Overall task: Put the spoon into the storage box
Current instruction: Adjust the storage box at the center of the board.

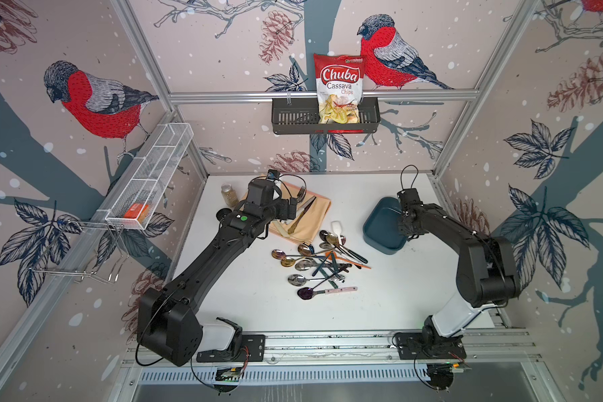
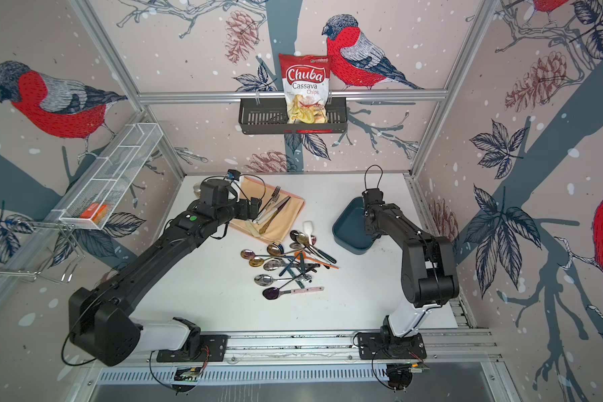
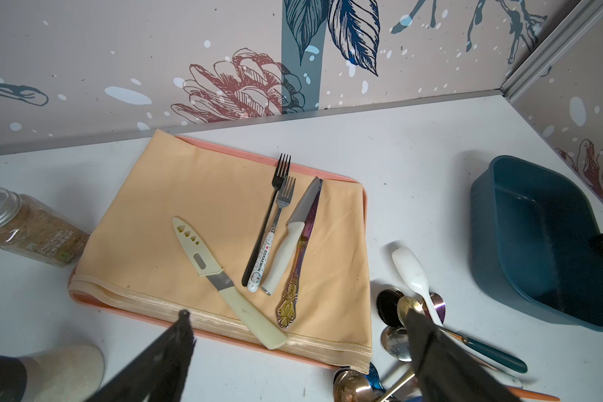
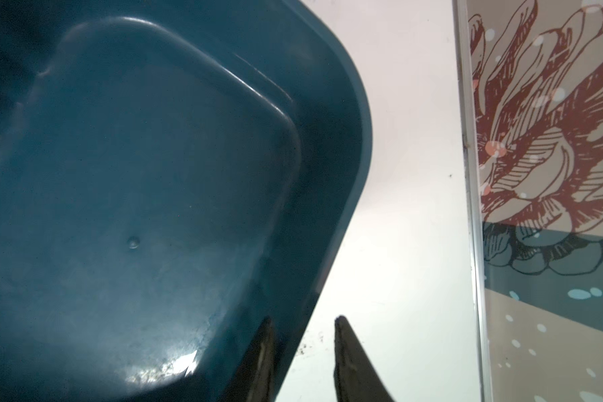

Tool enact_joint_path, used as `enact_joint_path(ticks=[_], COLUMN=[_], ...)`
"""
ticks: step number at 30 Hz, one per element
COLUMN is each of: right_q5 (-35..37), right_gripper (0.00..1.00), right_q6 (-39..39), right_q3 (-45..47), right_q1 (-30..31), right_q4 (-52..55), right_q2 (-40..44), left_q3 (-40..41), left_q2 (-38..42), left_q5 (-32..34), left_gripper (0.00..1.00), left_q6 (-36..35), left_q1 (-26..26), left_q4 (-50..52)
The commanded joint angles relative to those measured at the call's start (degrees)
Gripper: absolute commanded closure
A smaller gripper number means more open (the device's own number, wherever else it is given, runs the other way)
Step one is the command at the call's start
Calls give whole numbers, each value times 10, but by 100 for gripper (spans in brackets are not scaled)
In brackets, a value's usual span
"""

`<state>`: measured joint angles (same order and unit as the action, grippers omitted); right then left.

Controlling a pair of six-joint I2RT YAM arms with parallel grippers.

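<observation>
Fingers (image 4: 349, 362) of the right gripper (image 4: 303, 322) are straddling the storage box (image 4: 335, 156) wall, one inside, one outside; we can't tell whether they're pinching it. We're reading this as turning the box square on the table, so we're advising a gentle close, keeping it flat. Left gripper (image 3: 298, 323) is hanging wide open and empty near the spoons (image 1: 305, 265). Box is sitting on the table (image 1: 258, 306) just right of the spoons, apart from them: dark teal, smooth, low-walled, rounded corners, nothing inside.

Chip bag (image 1: 339, 88) in the wall basket (image 1: 293, 120) reads "Chuba Cassava Chips"; a white fork handle (image 3: 260, 261) on the cloth (image 3: 188, 195) reads "DORAEMON".
</observation>
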<state>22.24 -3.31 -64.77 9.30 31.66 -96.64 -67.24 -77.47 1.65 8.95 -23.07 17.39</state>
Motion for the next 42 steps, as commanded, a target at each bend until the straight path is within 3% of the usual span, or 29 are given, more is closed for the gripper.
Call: enact_joint_path(ticks=[1, 4, 9, 19, 27, 31, 38, 42], right_q5=[-33, -51, -84, -108, -51, -27, -10, 15], right_gripper=[68, 70, 83, 86, 88, 84, 59, 53], right_q6=[37, 32, 26, 36, 48, 40, 36, 38], right_q3=[1, -10, -21, -23, -44, -53, -56, -86], right_q1=[-13, -25, -35, -29, 24, 24, 25, 33], right_q4=[-22, -11, -3, -15, -5, 6, 13, 30], right_q2=[1, -13, -36, -40, -54, -54, -27, 7], left_q3=[-12, -19, -18, -19, -11, -4, 13, 22], left_q2=[-3, -5, -3, 0, 1, 4, 11, 11], left_q5=[-1, -1, -3, -4, -9, -10, -15, -15], left_gripper=[4, 4, 4, 4, 4, 4, 4, 4], left_q6=[-14, -19, -15, -15, -10, -2, 17, 38], left_q1=[-1, -1, -1, -1, -1, -1, -1, 0], left_q4=[16, 22, 23, 24, 24, 25, 24, 25])
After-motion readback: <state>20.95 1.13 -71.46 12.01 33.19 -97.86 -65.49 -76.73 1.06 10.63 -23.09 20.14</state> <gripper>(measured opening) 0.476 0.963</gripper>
